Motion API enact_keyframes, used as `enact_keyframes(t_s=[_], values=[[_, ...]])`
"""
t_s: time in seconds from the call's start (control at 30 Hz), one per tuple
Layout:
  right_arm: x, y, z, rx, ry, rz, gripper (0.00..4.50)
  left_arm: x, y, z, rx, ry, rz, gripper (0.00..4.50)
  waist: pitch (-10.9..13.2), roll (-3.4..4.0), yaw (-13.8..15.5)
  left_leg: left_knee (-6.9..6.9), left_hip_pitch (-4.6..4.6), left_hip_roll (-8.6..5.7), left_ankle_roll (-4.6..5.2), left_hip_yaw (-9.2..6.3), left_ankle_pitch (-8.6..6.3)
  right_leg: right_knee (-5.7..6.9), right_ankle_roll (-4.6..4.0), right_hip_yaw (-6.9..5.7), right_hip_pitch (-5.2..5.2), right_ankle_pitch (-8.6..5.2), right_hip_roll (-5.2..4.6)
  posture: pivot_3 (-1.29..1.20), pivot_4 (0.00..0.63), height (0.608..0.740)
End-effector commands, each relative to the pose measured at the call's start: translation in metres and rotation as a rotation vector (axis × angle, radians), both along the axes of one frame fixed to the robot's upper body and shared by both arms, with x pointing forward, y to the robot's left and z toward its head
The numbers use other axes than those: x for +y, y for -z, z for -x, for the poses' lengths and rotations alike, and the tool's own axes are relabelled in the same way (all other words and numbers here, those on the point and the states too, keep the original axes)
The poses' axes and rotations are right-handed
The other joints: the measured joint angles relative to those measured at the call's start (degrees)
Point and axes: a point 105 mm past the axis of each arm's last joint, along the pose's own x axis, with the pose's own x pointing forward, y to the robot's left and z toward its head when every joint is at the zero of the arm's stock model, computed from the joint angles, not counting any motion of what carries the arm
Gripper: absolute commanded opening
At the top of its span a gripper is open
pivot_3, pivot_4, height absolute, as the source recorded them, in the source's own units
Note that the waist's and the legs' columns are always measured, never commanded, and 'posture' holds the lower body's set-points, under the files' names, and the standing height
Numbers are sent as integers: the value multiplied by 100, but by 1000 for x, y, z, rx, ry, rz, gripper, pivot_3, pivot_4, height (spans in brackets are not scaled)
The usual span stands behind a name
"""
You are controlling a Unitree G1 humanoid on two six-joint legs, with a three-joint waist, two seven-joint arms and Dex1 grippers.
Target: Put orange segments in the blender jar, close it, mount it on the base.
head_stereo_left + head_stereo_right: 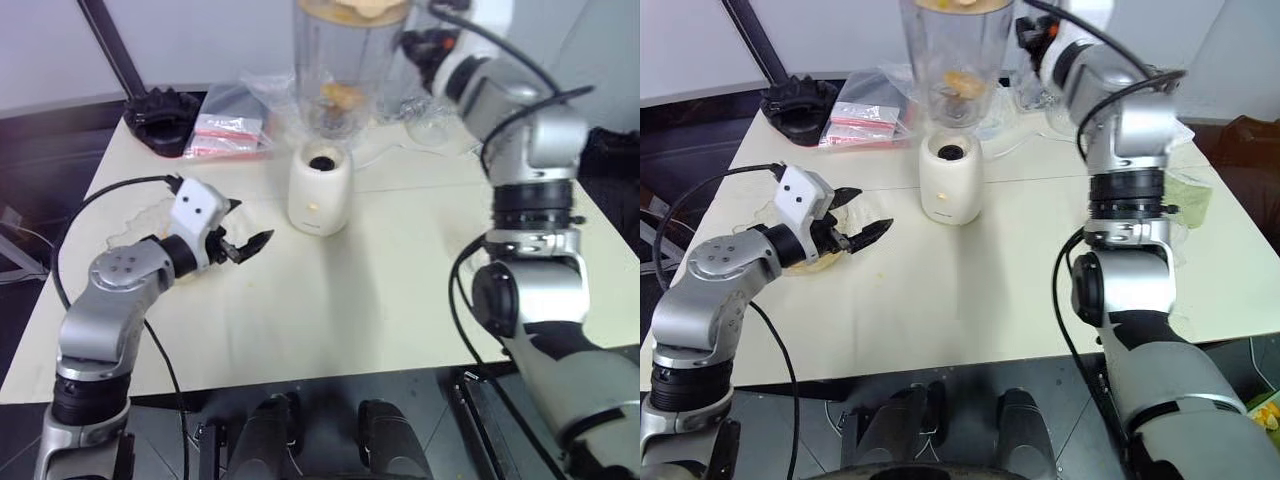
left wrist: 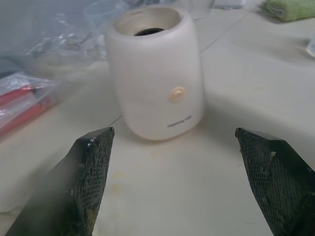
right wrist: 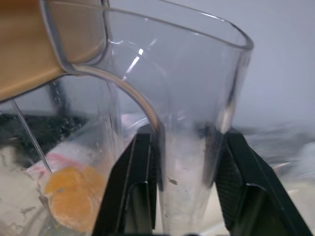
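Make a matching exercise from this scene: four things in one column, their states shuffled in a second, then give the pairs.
Things:
1. blender jar
2. base
3. left gripper
4. orange segments

States:
A. open, holding nothing
B. lying inside the jar
C. standing on the table, socket bare
D. held by its handle above the base

Pairs: 1-D, 2-C, 3-A, 4-B

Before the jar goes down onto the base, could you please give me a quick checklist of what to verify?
1. Right gripper fingers clamp the blender jar by its handle: ok.
2. Orange segments inside the jar: ok.
3. Pale orange lid on the jar: ok.
4. Socket on the base unobstructed: ok.
5. Jar directly above the socket: cannot tell.
6. Left gripper open, beside the base, not touching it: ok.
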Motion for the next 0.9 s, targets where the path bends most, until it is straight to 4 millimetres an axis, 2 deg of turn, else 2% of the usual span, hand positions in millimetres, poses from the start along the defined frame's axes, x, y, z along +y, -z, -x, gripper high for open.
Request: enact_keyframes(t_s=[0.03, 0.2, 0.47, 0.8, 0.9], values=[[9, -32, 6, -122, -42, -18, 1003, 6, -12, 2, -53, -28, 0, 4120, 0, -1, 10, 0, 0, -2, 0, 0, 0, -1, 0, 0, 1, 0, 0, 0, 150, 740], [12, -7, -5, -62, -61, 11, 1003, 15, -16, 1, -65, -62, -6, 4120, 2, -3, -16, -1, -1, -4, 0, -1, 0, -3, 0, 0, 1, 0, -1, 0, 150, 740], [7, 26, -17, 4, -51, 52, 1003, 13, -12, 2, -60, -70, 2, 4120, 1, -3, -43, -22, 9, 4, -15, -5, 9, -1, 0, 0, -2, 0, 12, 0, 150, 740], [11, 52, -26, 65, -70, 130, 1003, 4, -10, 0, -57, -51, 43, 4120, -3, -6, -47, -22, 30, 7, -23, -6, 14, 3, -3, 0, 15, 2, 15, 0, 150, 740], [11, 55, -30, 64, -60, 142, 1003, 2, -9, -1, -59, -53, 47, 4120, -4, -6, -53, -24, 40, 10, -24, -6, 14, 3, -4, 1, 22, 1, 16, 0, 150, 740]])
